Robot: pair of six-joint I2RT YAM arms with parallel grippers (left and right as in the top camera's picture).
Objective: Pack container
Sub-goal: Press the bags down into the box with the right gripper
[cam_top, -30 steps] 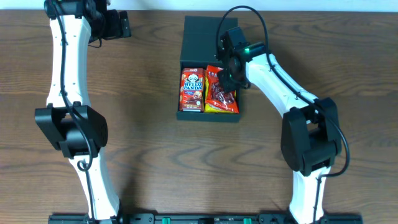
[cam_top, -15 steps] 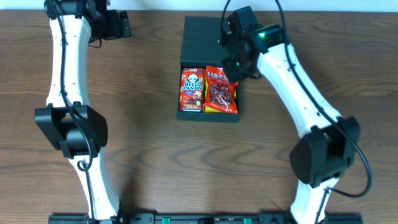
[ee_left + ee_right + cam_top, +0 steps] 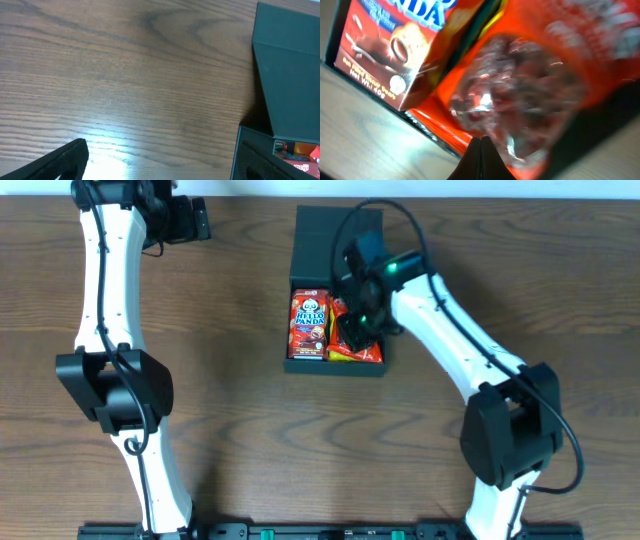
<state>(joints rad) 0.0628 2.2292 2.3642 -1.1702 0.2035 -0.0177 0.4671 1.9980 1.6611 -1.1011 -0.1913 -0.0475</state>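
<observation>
You had the container (image 3: pixel 337 235) lying open at the far middle of the table (image 3: pixel 240 380), holding a Panda box (image 3: pixel 309 323) and a red bag (image 3: pixel 362 352). Your right gripper (image 3: pixel 352 330) hung over the bag with its jaws pinched together. Your left gripper (image 3: pixel 196 220) gaped wide, well apart at far left.

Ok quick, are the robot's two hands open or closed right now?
Left gripper: open, holding nothing.
Right gripper: shut, holding nothing, tips at the red snack bag.

we see a dark brown, wood-grained desk (image 3: pixel 250 420). directly on it, toward the far edge near the middle, sits the dark teal container (image 3: pixel 320 245), its flap lid open toward the far side.
</observation>
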